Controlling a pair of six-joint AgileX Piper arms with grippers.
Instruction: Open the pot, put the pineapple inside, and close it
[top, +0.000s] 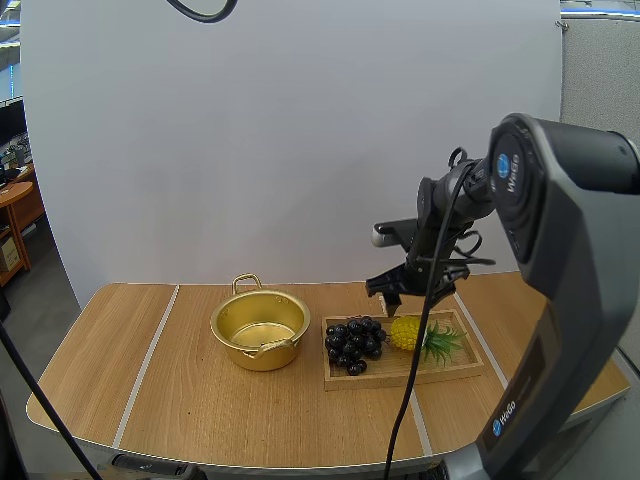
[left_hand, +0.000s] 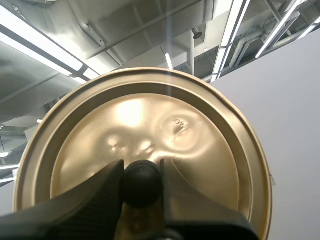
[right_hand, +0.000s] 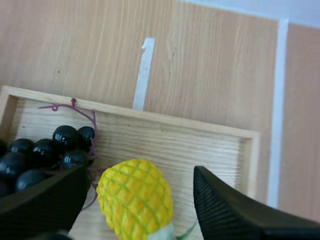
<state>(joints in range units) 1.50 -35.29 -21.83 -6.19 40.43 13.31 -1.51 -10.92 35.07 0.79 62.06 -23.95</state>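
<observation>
My right pincer (right_hand: 140, 197), wide over the yellow criss-crossed pineapple (right_hand: 131, 192), hides some grapes (right_hand: 47, 150); my left pincer (left_hand: 142, 175) clamps the black knob (left_hand: 141, 186) of the dented gold lid (left_hand: 150, 120).

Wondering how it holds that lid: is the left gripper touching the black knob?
Touching. In the left wrist view, the left gripper pinches the black knob on the lid between its fingers.

The pot (top: 260, 328) and lid (left_hand: 150, 130) are shiny gold, the knob (left_hand: 141, 182) black. The pineapple (top: 405, 332) is yellow, criss-crossed, with green leaves; the grapes (top: 354, 343) look black, perhaps dark purple. The bench (top: 150, 365) is wood-grained with white stripes.
</observation>
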